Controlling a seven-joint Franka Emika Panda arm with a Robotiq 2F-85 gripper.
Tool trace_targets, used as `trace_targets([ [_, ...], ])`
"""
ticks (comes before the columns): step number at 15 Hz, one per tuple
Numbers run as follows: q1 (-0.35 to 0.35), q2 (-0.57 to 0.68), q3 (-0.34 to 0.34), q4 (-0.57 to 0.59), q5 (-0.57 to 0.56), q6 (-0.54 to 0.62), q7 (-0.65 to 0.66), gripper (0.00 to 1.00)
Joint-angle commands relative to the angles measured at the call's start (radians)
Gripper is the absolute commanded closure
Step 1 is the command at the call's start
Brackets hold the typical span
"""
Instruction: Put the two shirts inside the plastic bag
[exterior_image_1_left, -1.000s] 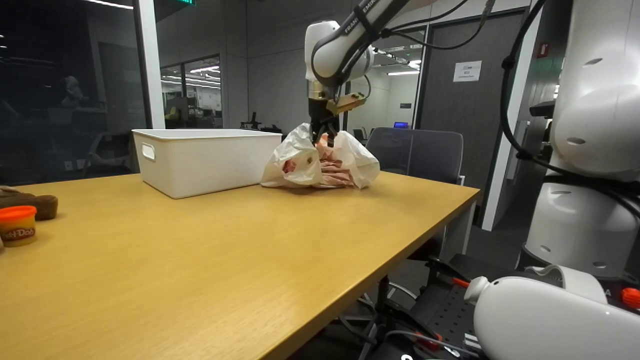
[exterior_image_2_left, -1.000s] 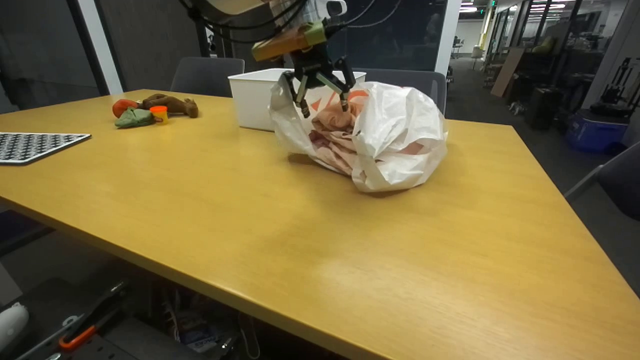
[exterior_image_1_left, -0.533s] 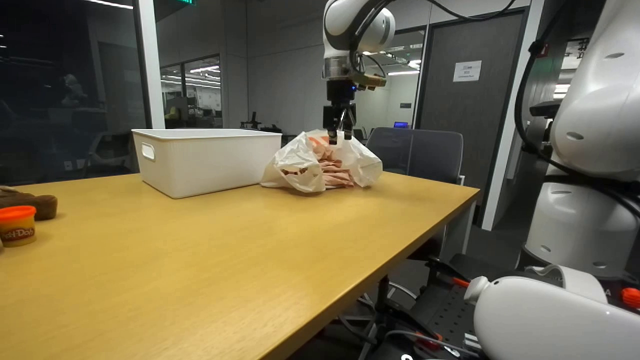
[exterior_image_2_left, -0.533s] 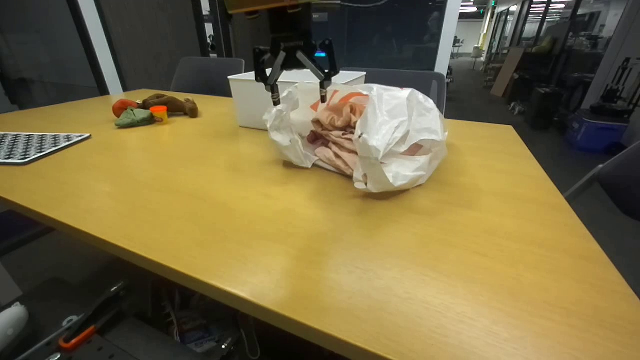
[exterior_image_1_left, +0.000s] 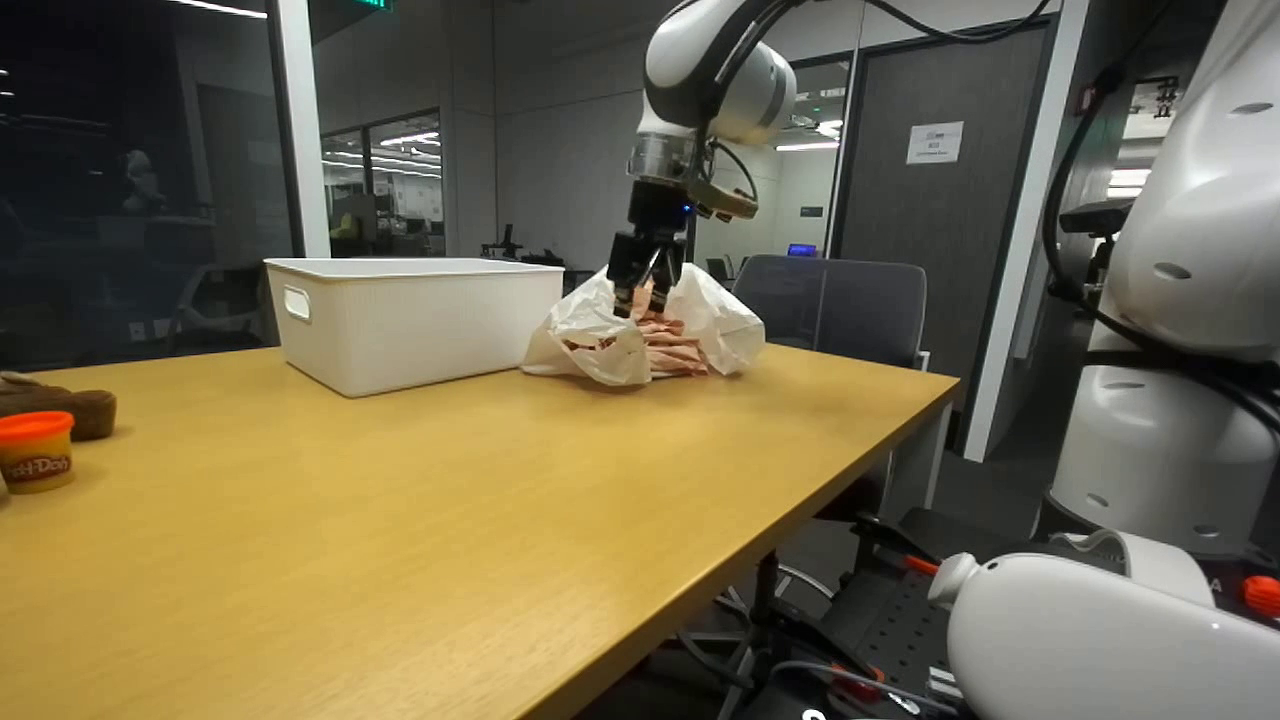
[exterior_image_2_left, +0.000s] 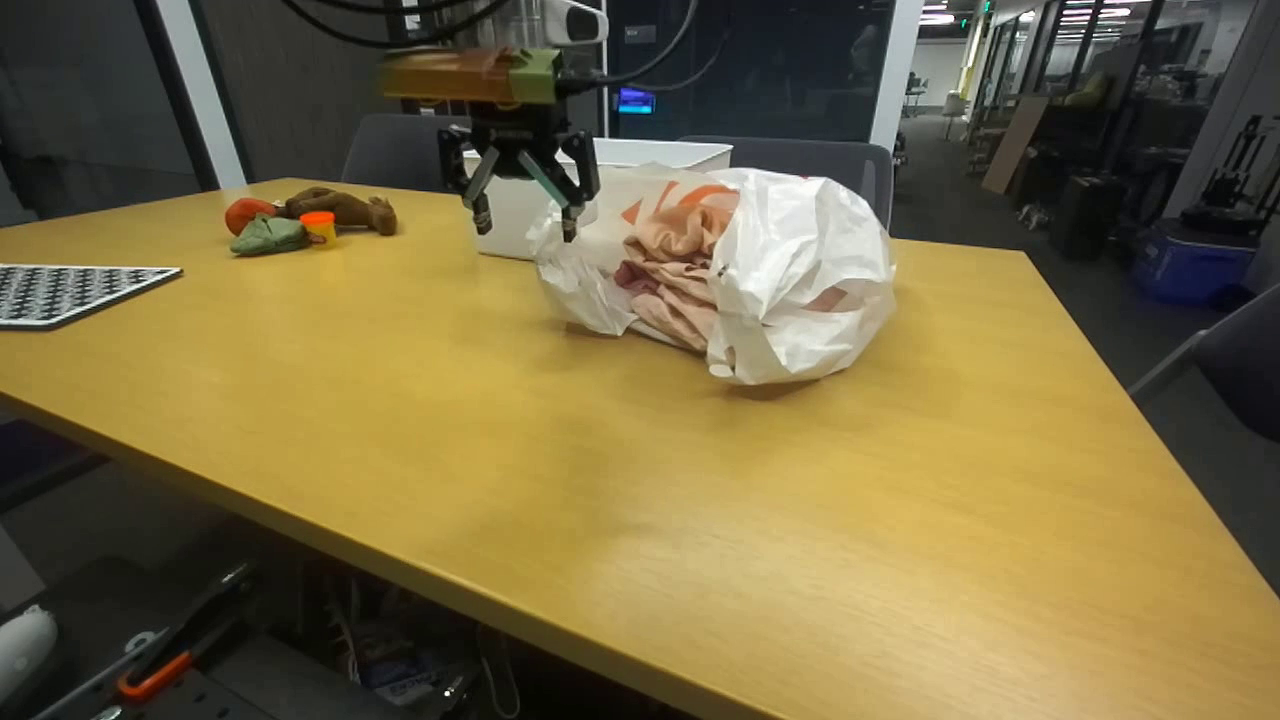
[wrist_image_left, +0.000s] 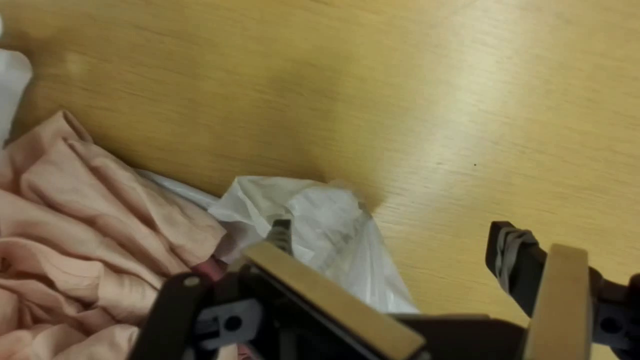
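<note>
Peach shirt fabric lay bunched in the mouth of a white plastic bag on the worktop, with dark red cloth showing at its edge. The pincer hung by the bag's edge, above the worktop, jaws wide apart and gripping nothing. A white bin stood near the bag.

In an exterior view, the plastic bag is thin film, crinkled and faintly shiny; towards its 9 o'clock, the pink shirt is soft, creased, matt cloth. At 9 o'clock in an exterior view, the bin looks like smooth, satin plastic; at 12 o'clock, a ring is shiny metal. In the wrist view, the table shows glossy wood grain, and the gripper is matt, with a dull, banded wrap at 4 o'clock.
</note>
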Motion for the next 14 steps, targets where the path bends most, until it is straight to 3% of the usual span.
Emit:
trace_targets([
  [1,-0.001,0.025,0.013,-0.059,-0.037,0.208,0.067,0.00],
  [5,-0.019,0.085,0.010,-0.066,-0.131,0.320,0.113,0.00],
  [6,-0.024,0.095,0.008,-0.067,-0.156,0.340,0.123,0.25],
  [8,-0.028,0.103,0.006,-0.071,-0.185,0.376,0.136,0.32],
  [14,-0.048,0.101,0.002,-0.072,-0.301,0.396,0.219,0.79],
])
